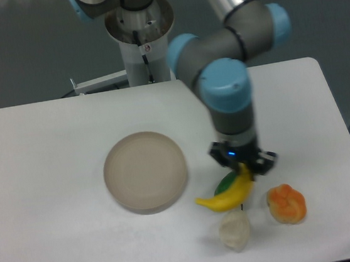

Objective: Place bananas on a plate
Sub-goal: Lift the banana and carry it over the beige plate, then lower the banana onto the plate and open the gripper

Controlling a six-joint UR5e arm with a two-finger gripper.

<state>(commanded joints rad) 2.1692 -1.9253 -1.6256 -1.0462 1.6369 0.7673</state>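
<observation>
The yellow banana (228, 196) hangs in the air just right of the plate, its right end tilted up into my gripper (243, 169). The gripper points straight down and seems shut on that upper end. The wrist hides the fingertips. The round beige plate (145, 170) sits on the white table to the left of the banana. It holds nothing, and a small gap separates its rim from the banana's left tip.
A lumpy orange fruit (287, 203) sits right of the banana. A pale whitish lumpy item (235, 230) sits to the lower left of it. A small green object (226, 182) shows behind the banana. The robot base (143, 43) stands at the table's far edge.
</observation>
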